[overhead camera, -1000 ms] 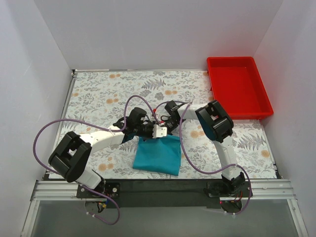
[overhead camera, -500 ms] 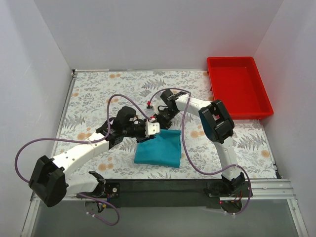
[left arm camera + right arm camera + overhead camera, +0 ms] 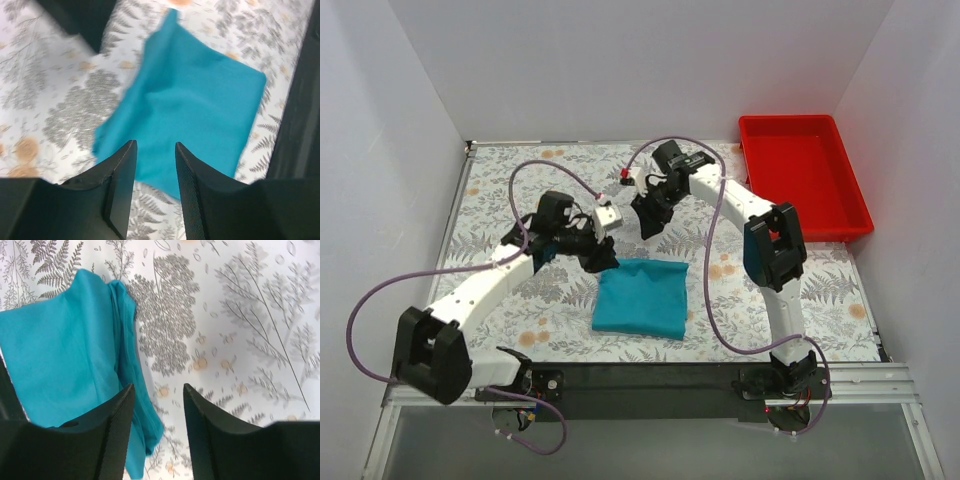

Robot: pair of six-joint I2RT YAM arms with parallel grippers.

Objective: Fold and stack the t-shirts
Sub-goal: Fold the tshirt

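Observation:
A teal-blue t-shirt (image 3: 642, 298) lies folded in a rough square on the floral table cover, near the front middle. It also shows in the left wrist view (image 3: 200, 95) and in the right wrist view (image 3: 65, 365). My left gripper (image 3: 600, 256) hovers just off the shirt's far left corner, open and empty (image 3: 155, 145). My right gripper (image 3: 649, 224) is raised behind the shirt's far edge, open and empty (image 3: 157, 387). Neither gripper touches the fabric.
A red plastic tray (image 3: 803, 175) stands empty at the far right of the table. White walls enclose the table on three sides. Purple cables loop from both arms over the table's left and middle.
Both grippers were together at the shirt's far edge. They have since pulled back from it, the left to the left and the right toward the far side. The shirt lies flat.

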